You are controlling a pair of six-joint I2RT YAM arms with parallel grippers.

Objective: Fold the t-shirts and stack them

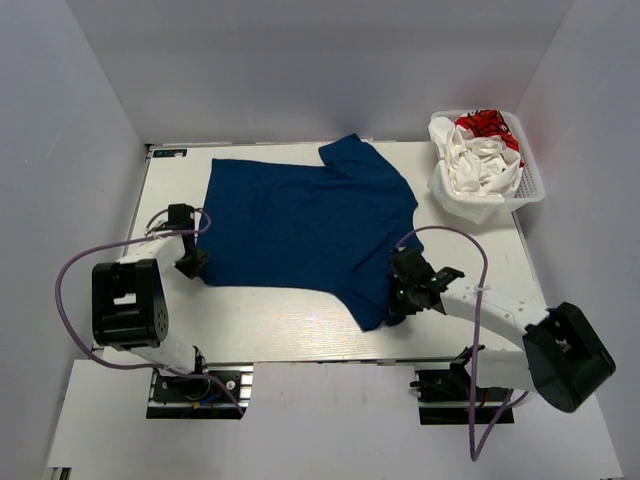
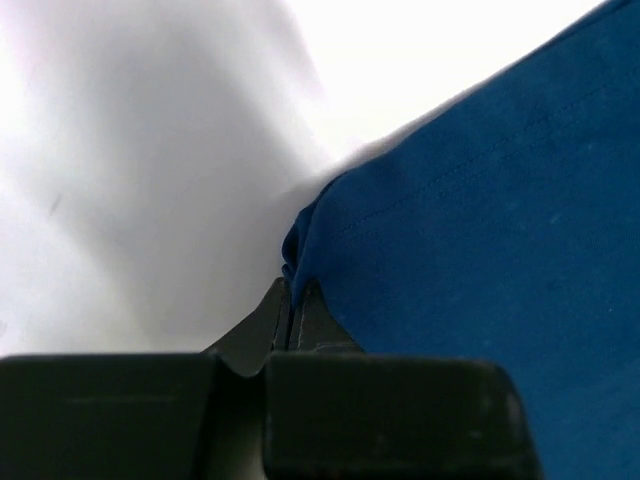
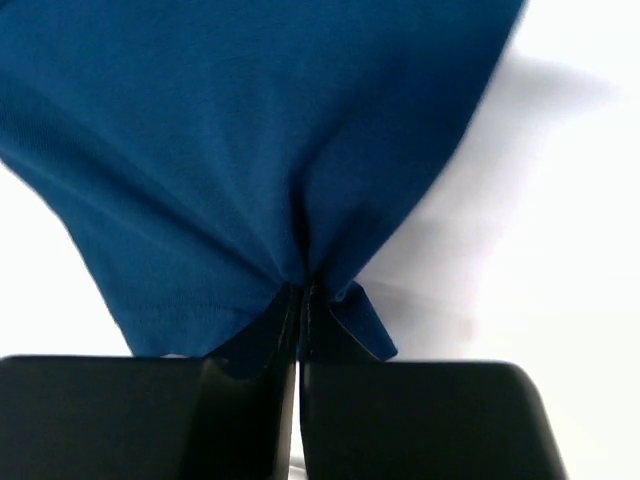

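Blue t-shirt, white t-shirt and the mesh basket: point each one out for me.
blue t-shirt (image 1: 300, 225), top external view, middle of its body.
white t-shirt (image 1: 470, 170), top external view, crumpled cloth inside the basket.
white mesh basket (image 1: 533, 178), top external view, right side wall.

My left pincer (image 1: 190, 264) at 8 o'clock corner of blue t-shirt (image 1: 300, 225), right pincer (image 1: 398, 300) at 5 o'clock sleeve.
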